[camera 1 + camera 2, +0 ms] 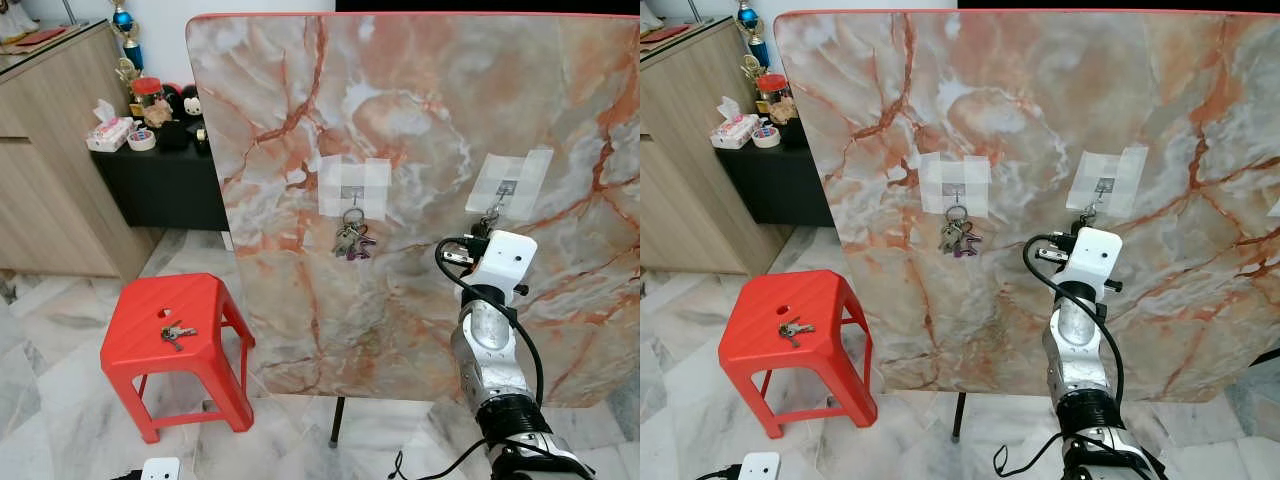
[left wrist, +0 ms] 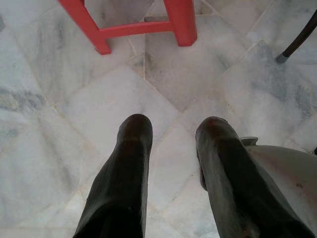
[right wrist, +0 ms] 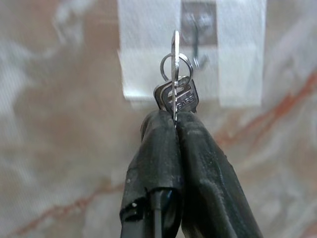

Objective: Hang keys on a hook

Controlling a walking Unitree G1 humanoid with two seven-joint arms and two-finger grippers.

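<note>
My right gripper (image 3: 174,119) is shut on a small bunch of silver keys (image 3: 176,91), held up against the upright marble board (image 1: 420,120). The key ring sits just beside the right hook (image 3: 197,47), which is taped on with white tape (image 1: 508,182); I cannot tell whether the ring touches the hook. In the eye views the right gripper (image 1: 487,222) is just below that hook. Another bunch of keys (image 1: 351,239) hangs from the left taped hook (image 1: 353,190). A third set of keys (image 1: 176,333) lies on the red stool (image 1: 140,330). My left gripper (image 2: 171,131) hangs open above the floor.
A wooden cabinet (image 1: 50,150) stands at the left, with a low black table (image 1: 160,180) of small items behind the stool. A thin black leg (image 1: 336,420) props the board. Marble tiles cover the floor (image 1: 60,400).
</note>
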